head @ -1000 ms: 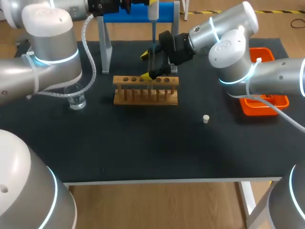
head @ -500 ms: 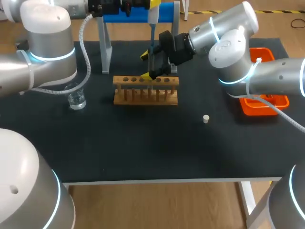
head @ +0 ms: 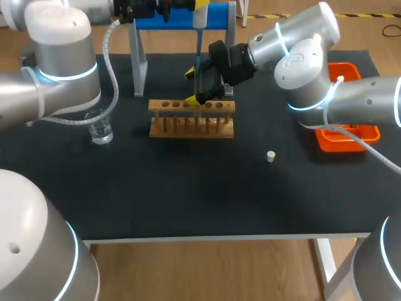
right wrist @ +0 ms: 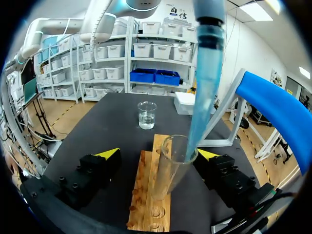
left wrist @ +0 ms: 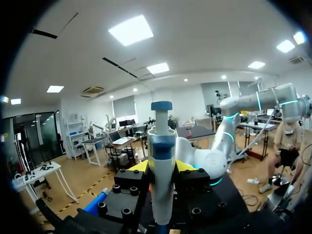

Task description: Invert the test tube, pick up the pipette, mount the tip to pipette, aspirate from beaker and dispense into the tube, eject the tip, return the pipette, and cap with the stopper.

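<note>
My left gripper [left wrist: 162, 168] is shut on the white and blue pipette [left wrist: 161, 156], holding it upright above the wooden rack [head: 191, 117]. Its blue tip [right wrist: 202, 92] reaches down into the mouth of the clear test tube [right wrist: 168, 170], which stands upright in the rack [right wrist: 151, 200]. My right gripper [head: 195, 86] is open, one yellow fingertip [right wrist: 109, 152] on each side of the tube and well apart from it. The beaker [head: 100, 128] with clear liquid stands left of the rack. The small white stopper [head: 270, 156] lies on the mat to the rack's right.
A blue pipette stand [head: 216, 15] on grey legs stands behind the rack. An orange tray [head: 369, 133] sits at the right edge of the table, partly behind my right arm. The black mat [head: 188, 188] stretches in front of the rack.
My left arm has shifted the pipette only a little. The right gripper and the tube have stayed put.
</note>
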Action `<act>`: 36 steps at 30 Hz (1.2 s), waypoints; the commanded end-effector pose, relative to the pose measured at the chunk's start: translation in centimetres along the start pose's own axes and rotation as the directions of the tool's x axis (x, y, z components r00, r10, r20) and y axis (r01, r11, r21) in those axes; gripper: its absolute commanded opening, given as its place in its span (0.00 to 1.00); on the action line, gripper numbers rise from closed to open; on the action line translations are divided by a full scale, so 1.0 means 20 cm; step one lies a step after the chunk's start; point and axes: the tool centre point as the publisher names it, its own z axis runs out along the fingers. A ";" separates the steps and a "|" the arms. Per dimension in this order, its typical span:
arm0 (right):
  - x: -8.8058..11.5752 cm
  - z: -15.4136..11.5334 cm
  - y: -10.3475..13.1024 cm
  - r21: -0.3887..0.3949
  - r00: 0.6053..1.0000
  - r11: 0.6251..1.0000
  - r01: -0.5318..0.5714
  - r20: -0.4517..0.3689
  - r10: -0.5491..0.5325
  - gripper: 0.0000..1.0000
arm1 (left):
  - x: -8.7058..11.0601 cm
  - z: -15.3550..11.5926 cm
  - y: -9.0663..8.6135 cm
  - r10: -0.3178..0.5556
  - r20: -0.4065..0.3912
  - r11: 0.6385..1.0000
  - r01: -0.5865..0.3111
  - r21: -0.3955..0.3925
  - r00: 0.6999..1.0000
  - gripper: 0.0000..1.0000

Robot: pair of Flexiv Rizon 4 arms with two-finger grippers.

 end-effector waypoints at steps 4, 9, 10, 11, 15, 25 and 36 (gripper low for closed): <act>0.00 0.00 0.00 0.002 1.000 1.000 0.000 -0.004 0.000 1.00 | 0.01 -0.01 0.03 -0.014 0.002 1.000 0.013 0.010 1.000 0.00; 0.00 0.00 0.00 0.002 1.000 1.000 0.000 -0.004 0.000 1.00 | 0.01 -0.01 0.05 -0.025 0.003 1.000 0.025 0.007 1.000 0.00; 0.00 0.00 0.00 0.002 1.000 1.000 0.000 -0.004 0.000 1.00 | 0.01 -0.01 0.05 -0.027 0.004 1.000 0.027 0.007 1.000 0.00; 0.00 0.00 0.00 0.002 1.000 1.000 0.000 -0.004 0.000 1.00 | 0.01 -0.02 0.05 -0.028 0.004 1.000 0.028 0.007 1.000 0.00; 0.00 0.00 0.00 0.002 1.000 1.000 0.000 -0.004 0.000 1.00 | 0.01 -0.02 0.06 -0.033 0.006 0.999 0.033 0.008 0.999 0.00; 0.00 0.00 0.00 0.002 1.000 1.000 0.000 -0.004 0.000 1.00 | 0.01 -0.01 0.09 -0.045 0.007 0.999 0.045 0.006 0.999 0.00; 0.00 0.00 0.00 0.002 1.000 1.000 0.000 -0.004 0.000 1.00 | 0.01 0.01 0.11 -0.056 -0.001 0.998 0.056 -0.004 0.998 0.00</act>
